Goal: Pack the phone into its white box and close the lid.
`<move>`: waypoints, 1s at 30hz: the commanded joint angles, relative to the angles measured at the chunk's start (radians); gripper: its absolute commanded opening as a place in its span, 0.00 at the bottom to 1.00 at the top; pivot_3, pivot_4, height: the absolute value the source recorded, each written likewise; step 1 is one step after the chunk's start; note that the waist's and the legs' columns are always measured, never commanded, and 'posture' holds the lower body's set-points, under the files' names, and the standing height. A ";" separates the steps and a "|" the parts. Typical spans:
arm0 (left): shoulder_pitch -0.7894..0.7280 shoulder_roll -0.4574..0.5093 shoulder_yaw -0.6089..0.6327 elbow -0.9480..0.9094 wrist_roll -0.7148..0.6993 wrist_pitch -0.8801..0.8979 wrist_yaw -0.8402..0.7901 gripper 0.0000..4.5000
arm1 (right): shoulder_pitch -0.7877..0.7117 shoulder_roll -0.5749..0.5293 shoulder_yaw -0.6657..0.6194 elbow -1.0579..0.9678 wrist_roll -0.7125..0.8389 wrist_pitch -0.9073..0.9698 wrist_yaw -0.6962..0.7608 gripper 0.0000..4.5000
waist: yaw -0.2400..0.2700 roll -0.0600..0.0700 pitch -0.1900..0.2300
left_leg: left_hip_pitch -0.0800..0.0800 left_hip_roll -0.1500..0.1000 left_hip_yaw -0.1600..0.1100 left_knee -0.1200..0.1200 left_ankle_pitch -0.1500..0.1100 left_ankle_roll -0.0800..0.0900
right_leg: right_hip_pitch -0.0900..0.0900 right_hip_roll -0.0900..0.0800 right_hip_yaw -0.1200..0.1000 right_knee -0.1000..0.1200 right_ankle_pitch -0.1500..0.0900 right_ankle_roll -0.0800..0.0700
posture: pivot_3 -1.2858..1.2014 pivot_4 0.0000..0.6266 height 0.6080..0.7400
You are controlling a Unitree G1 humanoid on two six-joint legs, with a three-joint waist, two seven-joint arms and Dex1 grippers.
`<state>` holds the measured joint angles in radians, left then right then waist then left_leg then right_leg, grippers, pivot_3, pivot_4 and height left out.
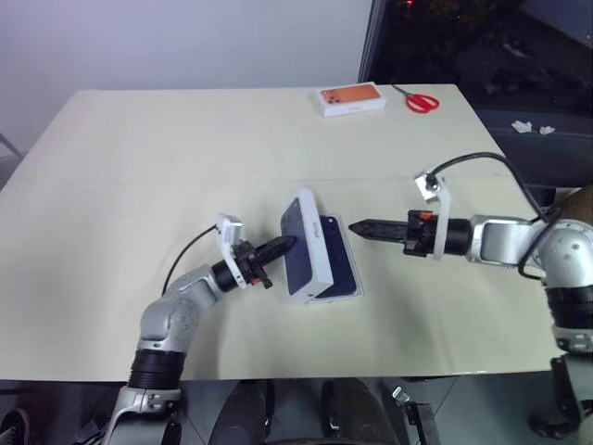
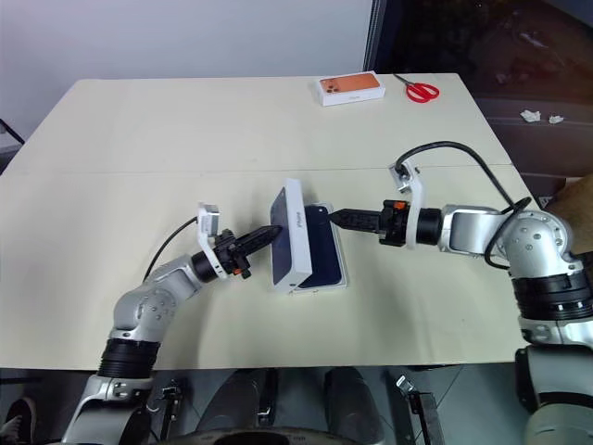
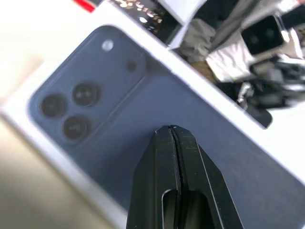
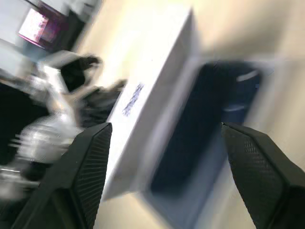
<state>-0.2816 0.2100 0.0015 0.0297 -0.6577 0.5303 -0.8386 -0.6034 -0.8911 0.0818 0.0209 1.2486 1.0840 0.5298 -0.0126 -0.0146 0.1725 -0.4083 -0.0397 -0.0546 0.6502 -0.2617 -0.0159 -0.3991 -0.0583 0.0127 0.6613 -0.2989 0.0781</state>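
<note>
On the pale desk (image 1: 139, 185) the white box (image 1: 357, 289) lies flat near the front edge, with the phone (image 1: 341, 262) lying in it, dark back up. The lid (image 1: 309, 246) stands tilted on its long edge over the box's left side — its printed face turned toward the left pincer (image 1: 287, 244), which is clenched, tips against that face. The right pincer (image 1: 354, 226) hovers just beside the phone's far corner, fingers spread and grasping nothing. Far back sit an orange-topped box (image 1: 352, 98) and red scissors (image 1: 422, 101).
</note>
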 commanded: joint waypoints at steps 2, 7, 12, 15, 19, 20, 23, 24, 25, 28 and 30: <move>0.002 -0.006 -0.015 0.002 0.019 -0.019 -0.013 0.00 | -0.060 -0.002 0.104 -0.010 -0.325 -0.191 0.198 0.84 | -0.003 0.000 0.000 | 0.000 0.000 0.000 0.000 0.000 0.000 | -0.001 0.000 0.000 0.000 0.000 0.000 | 0.52 0.24 1.00; 0.027 0.077 0.057 -0.021 -0.018 0.017 -0.028 0.00 | -0.031 0.008 0.195 -0.044 -0.631 -0.434 0.301 0.84 | 0.001 0.000 0.000 | 0.000 0.001 -0.001 0.000 0.000 -0.001 | -0.002 0.001 0.000 0.002 0.000 0.000 | 0.52 0.24 1.00; 0.055 0.149 0.121 -0.042 -0.043 0.041 -0.033 0.00 | -0.029 0.080 0.160 -0.010 -0.723 -0.492 0.322 0.65 | 0.001 0.000 0.000 | 0.000 0.001 0.000 0.000 0.000 -0.001 | -0.002 -0.001 0.001 0.002 0.000 0.000 | 0.52 0.24 1.00; 0.061 0.180 0.134 -0.030 -0.028 0.045 -0.031 0.00 | -0.013 0.103 0.179 -0.035 -0.803 -0.550 0.341 0.31 | 0.006 0.000 0.000 | 0.000 0.000 -0.001 0.001 0.000 -0.001 | -0.001 -0.002 0.000 0.002 0.000 0.000 | 0.52 0.24 1.00; 0.046 0.177 0.078 0.011 0.038 0.027 -0.016 0.00 | 0.013 0.130 0.185 -0.045 -0.868 -0.587 0.359 0.01 | 0.005 0.000 0.000 | 0.000 0.000 -0.001 0.000 0.000 -0.001 | -0.001 -0.002 0.000 0.001 0.000 0.000 | 0.52 0.24 1.00; 0.037 0.164 0.068 0.019 0.043 0.030 -0.012 0.00 | 0.017 0.130 0.190 -0.039 -0.895 -0.607 0.367 0.01 | 0.007 0.000 0.000 | 0.000 0.000 -0.001 0.000 0.000 -0.001 | -0.001 -0.002 0.000 0.001 0.000 0.000 | 0.52 0.24 1.00; 0.002 0.131 0.041 0.063 0.065 0.037 0.003 0.00 | 0.024 0.132 0.201 -0.032 -0.949 -0.632 0.388 0.01 | 0.007 0.000 0.000 | 0.000 -0.001 -0.001 0.001 0.000 -0.001 | -0.001 -0.003 0.000 0.001 0.000 0.000 | 0.52 0.24 1.00; -0.016 0.115 0.035 0.090 0.072 0.036 0.007 0.00 | 0.024 0.136 0.204 -0.038 -0.965 -0.641 0.394 0.01 | 0.007 0.000 0.000 | 0.000 -0.001 -0.001 0.001 0.000 -0.001 | -0.001 -0.003 0.000 0.001 0.000 0.000 | 0.52 0.24 1.00; -0.031 0.104 0.028 0.110 0.078 0.038 0.009 0.00 | 0.023 0.144 0.203 -0.042 -0.971 -0.639 0.396 0.01 | 0.007 0.000 0.000 | 0.000 -0.001 -0.001 0.001 0.001 -0.001 | -0.001 -0.003 0.000 0.001 0.000 0.000 | 0.52 0.24 1.00; -0.068 0.077 0.011 0.121 0.081 0.043 -0.005 0.00 | 0.019 0.168 0.192 -0.050 -0.981 -0.623 0.399 0.01 | 0.004 0.000 0.000 | 0.000 -0.001 -0.001 0.001 0.001 -0.002 | -0.001 -0.003 0.000 0.002 0.000 0.000 | 0.52 0.24 1.00; -0.084 0.070 0.010 0.115 0.072 0.060 -0.011 0.00 | 0.020 0.174 0.189 -0.050 -0.992 -0.621 0.405 0.01 | 0.003 0.000 0.000 | 0.000 -0.001 -0.001 0.001 0.001 -0.002 | -0.001 -0.003 0.000 0.002 0.000 0.000 | 0.52 0.24 1.00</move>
<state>-0.3485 0.2855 0.0227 0.1588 -0.5766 0.5816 -0.8344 -0.5710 -0.7223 0.2918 0.0049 0.2591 0.4731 0.9265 -0.0093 -0.0142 0.1728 -0.4083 -0.0408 -0.0555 0.6508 -0.2609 -0.0176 -0.4004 -0.0611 0.0128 0.6630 -0.2984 0.0783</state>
